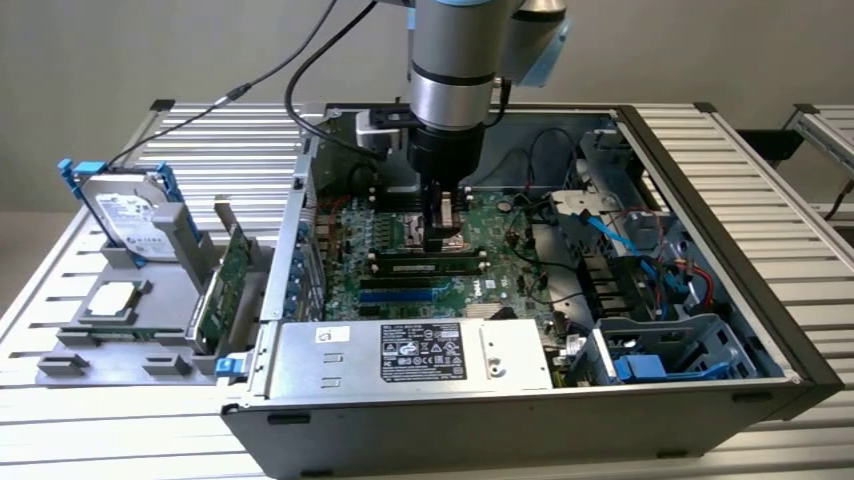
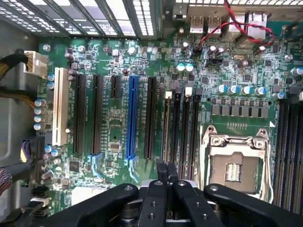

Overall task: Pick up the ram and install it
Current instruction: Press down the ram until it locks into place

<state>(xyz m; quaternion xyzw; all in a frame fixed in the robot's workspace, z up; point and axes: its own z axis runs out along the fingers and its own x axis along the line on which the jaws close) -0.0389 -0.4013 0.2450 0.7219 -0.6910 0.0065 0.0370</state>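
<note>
Inside the open grey metal computer case [image 1: 787, 350], the black gripper [image 1: 442, 228], fingers together, hangs over the green motherboard [image 1: 400, 255]; a dark-green ram stick [image 1: 430, 266] sits slotted at its 6 o'clock.

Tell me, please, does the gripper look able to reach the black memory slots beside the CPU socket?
Probably yes: the gripper hangs shut just above the memory slots beside the CPU socket, and no cable or card crosses them.

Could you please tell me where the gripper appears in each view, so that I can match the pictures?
Exterior view: the gripper hangs inside the open computer case, jaws shut, just above the green motherboard.
Wrist view: the gripper points at the black slots beside the silver CPU socket.
Shared landmark: the green motherboard.
</note>
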